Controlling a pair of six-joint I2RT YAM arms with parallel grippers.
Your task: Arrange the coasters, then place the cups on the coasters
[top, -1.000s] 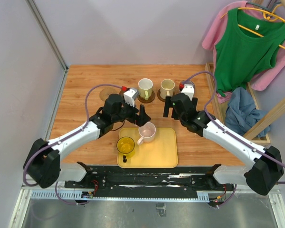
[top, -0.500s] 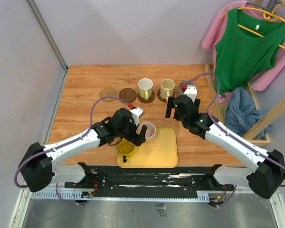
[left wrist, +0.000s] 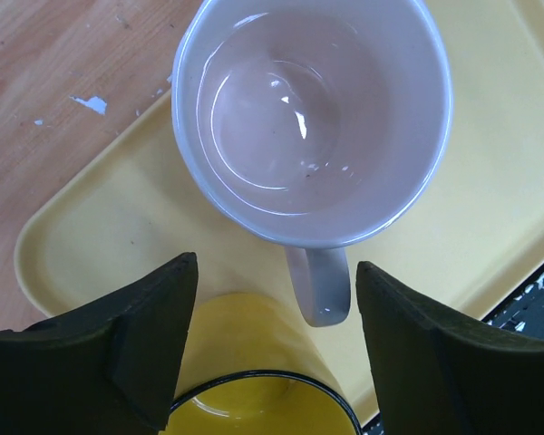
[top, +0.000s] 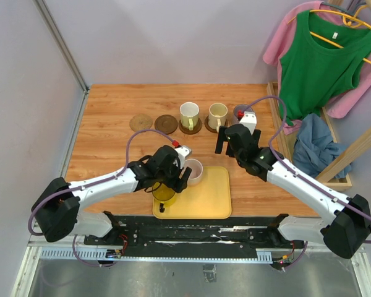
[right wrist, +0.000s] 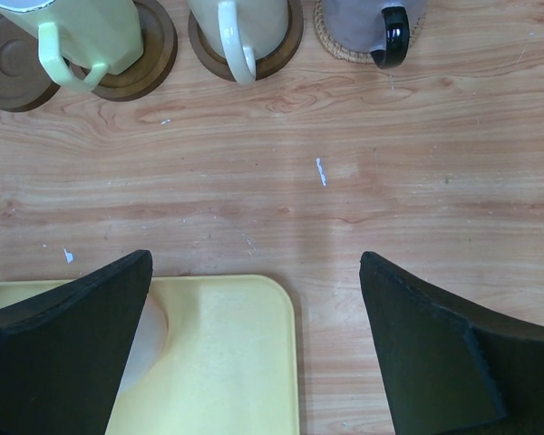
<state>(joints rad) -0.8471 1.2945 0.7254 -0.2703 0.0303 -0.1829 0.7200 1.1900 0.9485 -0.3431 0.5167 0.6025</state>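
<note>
At the far left of the row, the tan coaster [top: 141, 122] and the dark brown coaster [top: 166, 123] beside it lie bare. My left gripper [left wrist: 274, 272] has swung away from them and come down over the yellow tray [left wrist: 490, 199]. Its jaws stand apart either side of the pink cup's [left wrist: 313, 118] handle and grip nothing yet, with the yellow cup [left wrist: 254, 399] just beneath them. I judge that pink is the next cup to be lifted, bound for one of those bare coasters. Further right, the green-white cup [top: 189, 114], cream cup [top: 218, 112] and grey-purple cup [right wrist: 367, 14] already sit on coasters. My right gripper [right wrist: 256, 263] has barely moved: it hangs wide open and empty over the table between the tray and that row.
</note>
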